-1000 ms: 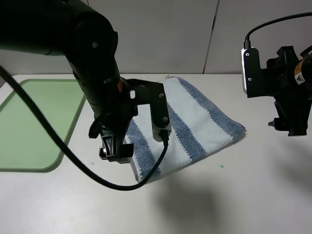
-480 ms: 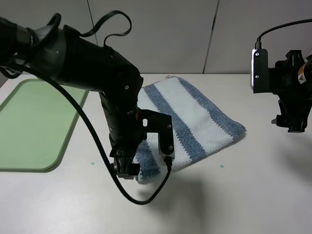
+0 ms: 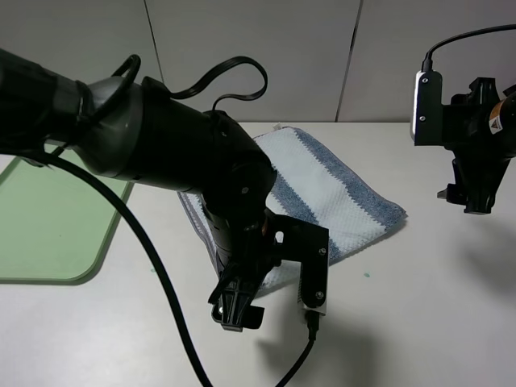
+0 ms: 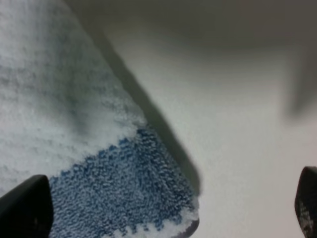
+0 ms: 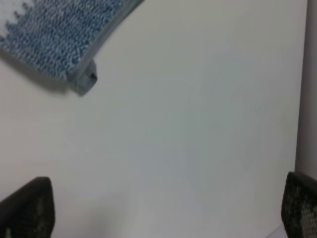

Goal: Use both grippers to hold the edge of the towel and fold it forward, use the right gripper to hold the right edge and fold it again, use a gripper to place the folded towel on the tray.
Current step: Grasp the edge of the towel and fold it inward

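Hanging nearest me, the black jointed left gripper points down at the pale flat table, by the near corner of the soft waffle-textured towel with its broad white and blue-grey stripes. From up high the bulky arm hides that corner. The left wrist camera shows it plainly: a blue-striped corner lying between two dark fingers spread wide, gripping nothing.

The towel lies on the table just right of the flat light-green plastic tray, not on it. Farther back on the right, the black right gripper hangs above bare table, well apart from the cloth. Its jaws are wide too (only its wrist view makes that clear), and that view catches the thin grey stitched hem at one corner.

I count one towel, one tray, two grippers.
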Controlling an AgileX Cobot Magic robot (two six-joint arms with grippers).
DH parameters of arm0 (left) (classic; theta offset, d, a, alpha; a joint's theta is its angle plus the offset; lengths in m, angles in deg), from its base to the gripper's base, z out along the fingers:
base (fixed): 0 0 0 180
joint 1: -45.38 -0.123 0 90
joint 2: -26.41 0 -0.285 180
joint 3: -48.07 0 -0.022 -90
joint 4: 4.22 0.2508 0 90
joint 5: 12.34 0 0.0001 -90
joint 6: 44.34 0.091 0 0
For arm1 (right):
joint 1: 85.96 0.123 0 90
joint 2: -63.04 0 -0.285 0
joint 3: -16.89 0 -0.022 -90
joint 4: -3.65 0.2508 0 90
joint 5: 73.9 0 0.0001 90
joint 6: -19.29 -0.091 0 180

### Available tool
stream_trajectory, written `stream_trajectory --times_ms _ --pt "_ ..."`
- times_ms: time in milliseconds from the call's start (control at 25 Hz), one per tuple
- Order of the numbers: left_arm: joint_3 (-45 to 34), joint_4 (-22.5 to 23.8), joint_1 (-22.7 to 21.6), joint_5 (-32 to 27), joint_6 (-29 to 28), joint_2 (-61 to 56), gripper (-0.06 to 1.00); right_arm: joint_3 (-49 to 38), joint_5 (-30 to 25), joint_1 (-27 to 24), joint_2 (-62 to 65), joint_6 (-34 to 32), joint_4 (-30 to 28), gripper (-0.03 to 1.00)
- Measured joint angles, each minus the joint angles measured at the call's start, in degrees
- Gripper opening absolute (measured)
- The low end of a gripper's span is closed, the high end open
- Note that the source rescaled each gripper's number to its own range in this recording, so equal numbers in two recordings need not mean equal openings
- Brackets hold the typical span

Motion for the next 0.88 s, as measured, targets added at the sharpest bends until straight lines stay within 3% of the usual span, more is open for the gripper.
stream_trajectory --times_ms 880 --pt "0.4 5.5 0.0 2.7 -2.5 7.3 0.94 0.0 0.5 0.0 0.0 0.0 0.6 1.0"
